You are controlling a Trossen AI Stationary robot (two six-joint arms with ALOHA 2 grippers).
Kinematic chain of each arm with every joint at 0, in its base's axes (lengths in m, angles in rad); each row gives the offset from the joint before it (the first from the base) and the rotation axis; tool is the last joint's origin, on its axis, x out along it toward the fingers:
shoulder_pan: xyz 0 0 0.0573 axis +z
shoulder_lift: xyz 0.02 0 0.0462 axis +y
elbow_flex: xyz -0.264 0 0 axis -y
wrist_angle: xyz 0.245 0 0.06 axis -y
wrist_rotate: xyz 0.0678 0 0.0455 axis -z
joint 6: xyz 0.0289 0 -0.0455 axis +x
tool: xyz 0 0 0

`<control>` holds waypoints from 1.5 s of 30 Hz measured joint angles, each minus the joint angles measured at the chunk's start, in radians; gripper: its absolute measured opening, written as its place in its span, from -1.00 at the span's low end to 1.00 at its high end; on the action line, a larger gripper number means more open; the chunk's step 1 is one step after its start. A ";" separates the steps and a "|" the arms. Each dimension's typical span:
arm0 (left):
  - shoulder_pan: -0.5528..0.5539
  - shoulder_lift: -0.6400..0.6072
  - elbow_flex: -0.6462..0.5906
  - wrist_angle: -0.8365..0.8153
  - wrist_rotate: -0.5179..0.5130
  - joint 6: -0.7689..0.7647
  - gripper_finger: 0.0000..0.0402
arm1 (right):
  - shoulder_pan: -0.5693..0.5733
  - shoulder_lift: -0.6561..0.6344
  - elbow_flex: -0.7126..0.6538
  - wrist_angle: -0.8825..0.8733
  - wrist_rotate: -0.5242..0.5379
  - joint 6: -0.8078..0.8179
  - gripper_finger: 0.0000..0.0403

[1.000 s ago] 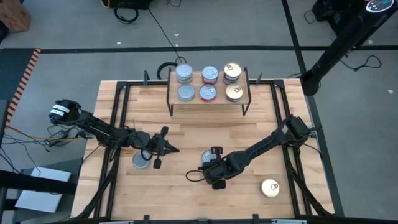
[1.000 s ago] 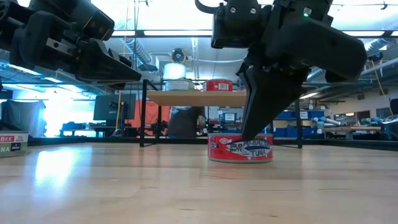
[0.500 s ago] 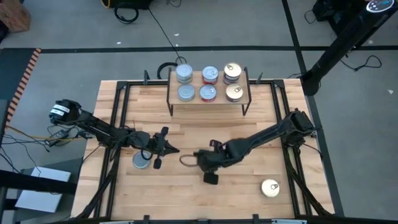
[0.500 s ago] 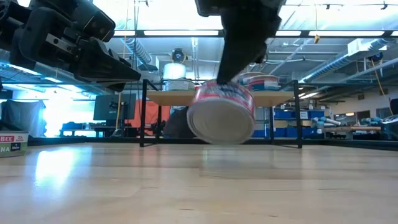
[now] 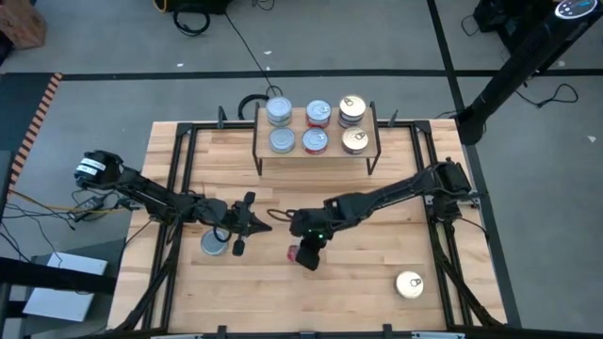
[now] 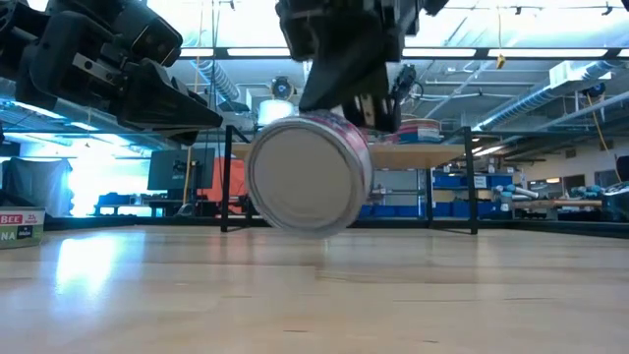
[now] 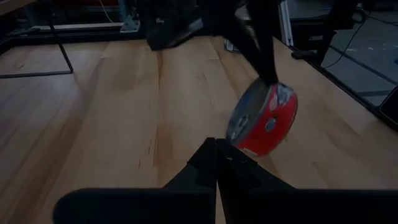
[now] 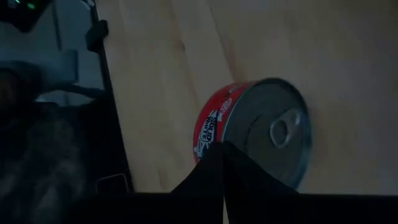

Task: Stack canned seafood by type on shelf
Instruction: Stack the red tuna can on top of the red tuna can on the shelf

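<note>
A red-labelled tin [image 6: 310, 175] with a pull-tab top [image 8: 261, 134] hangs under my right gripper [image 5: 305, 247] above the middle of the table, tipped on edge. My left gripper [image 5: 254, 224] is shut and hovers just left of it, touching nothing. A silver-blue tin [image 5: 215, 243] lies flat on the table under the left arm. A gold tin [image 5: 408, 284] lies flat near the right near corner. The shelf [image 5: 316, 127] stands at the far edge and carries silver-blue, red-labelled and gold tins in columns. My right gripper is shut on the red-labelled tin at the rim [image 8: 225, 134], where the top meets the red side wall. Only the free ends of the fingers [image 7: 264, 59] reach it, coming from above. The tin hangs below them, tipped on edge and lifted clear, flat bottom toward the near edge.
Black frame rails [image 5: 179, 188] run along the table's left and right sides. The shelf's wire legs [image 6: 226, 177] stand at the far side. Bare wood lies between the shelf and the grippers and along the near edge.
My right gripper has lifted the red-labelled tin off the table and carried it toward the left and near edges. The tin has tipped from lying flat to hanging on edge, its bottom now facing the near edge.
</note>
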 joint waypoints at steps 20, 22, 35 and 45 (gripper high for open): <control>0.000 0.000 0.000 0.000 0.000 -0.016 -0.95 | -0.057 -0.001 -0.156 0.273 -0.218 0.131 -0.99; 0.000 0.000 0.000 0.000 0.000 -0.018 -0.95 | -0.060 -0.001 -0.156 0.315 -0.255 0.151 -0.99; 0.000 0.000 0.000 0.000 0.000 -0.022 -0.95 | -0.100 -0.002 -0.205 0.316 -0.317 0.217 -0.99; 0.000 0.000 0.000 0.000 0.000 -0.022 -0.95 | -0.102 -0.008 -0.190 0.319 -0.318 0.166 -0.72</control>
